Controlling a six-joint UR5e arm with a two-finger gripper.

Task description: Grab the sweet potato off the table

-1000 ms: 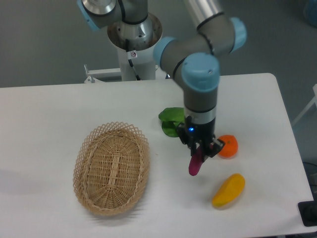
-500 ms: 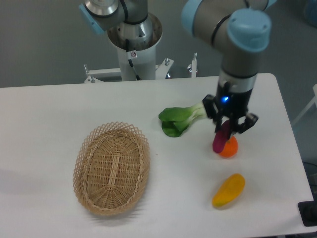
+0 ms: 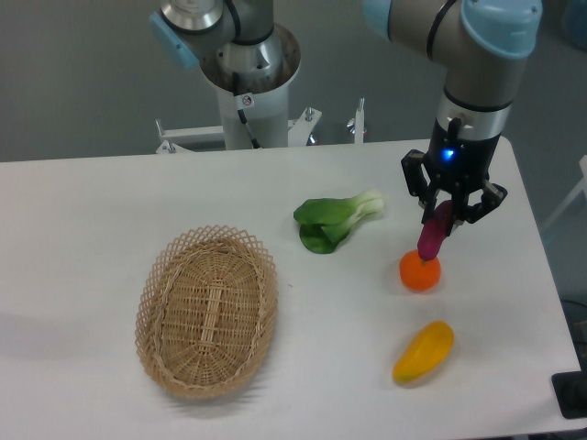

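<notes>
Purple sweet potato [image 3: 433,235] clamped (hanging) in gripper [image 3: 449,213].

sweet potato [image 3: 433,235]: top hidden by fingers [image 3: 424,205] | table [image 3: 92,211]: bottom edge cropped

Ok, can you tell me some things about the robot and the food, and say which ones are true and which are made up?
1. The gripper is holding the sweet potato in its jaws. True.
2. The sweet potato is lying inside the basket. False: the basket has nothing in it, and the sweet potato hangs from the jaws over the table.
3. The orange sits just under the sweet potato's lower tip. True.
4. The yellow fruit is to the left of the basket. False: it is to the right of the basket, near the table's front edge.
5. The leafy green vegetable lies between the basket and the gripper. True.
</notes>
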